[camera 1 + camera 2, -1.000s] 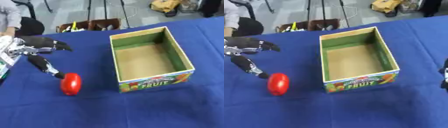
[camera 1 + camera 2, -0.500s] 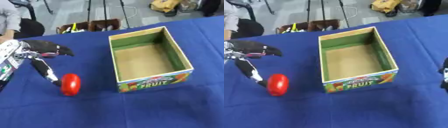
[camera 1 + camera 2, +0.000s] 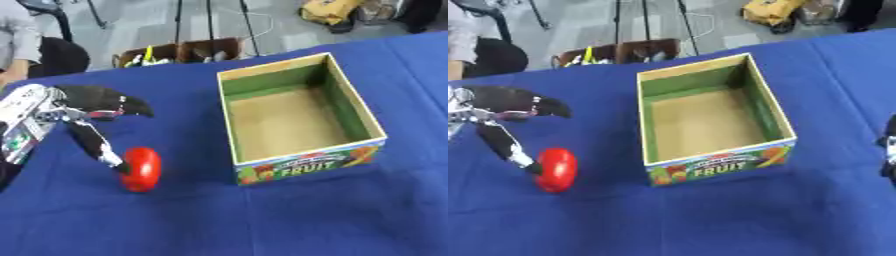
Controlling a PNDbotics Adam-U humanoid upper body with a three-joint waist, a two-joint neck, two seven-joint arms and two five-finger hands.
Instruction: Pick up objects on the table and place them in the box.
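Left hand (image 3: 74, 112) spread, unclenched, thumb tip touching red tomato (image 3: 141, 169) below it; fruit box (image 3: 297, 117) to its right.

Beyond the blue tablecloth (image 3: 262, 220) that fills most of the frame, we see a grey floor along the top. In the upper middle, just past the table's far edge, sits a brown open carton (image 3: 179, 52) with yellow and green items poking out of its left side. Thin black stand legs (image 3: 210, 22) rise above it. At the upper right we make out a yellow bag (image 3: 331, 10). A seated person (image 3: 26, 45) shows at the upper left edge.
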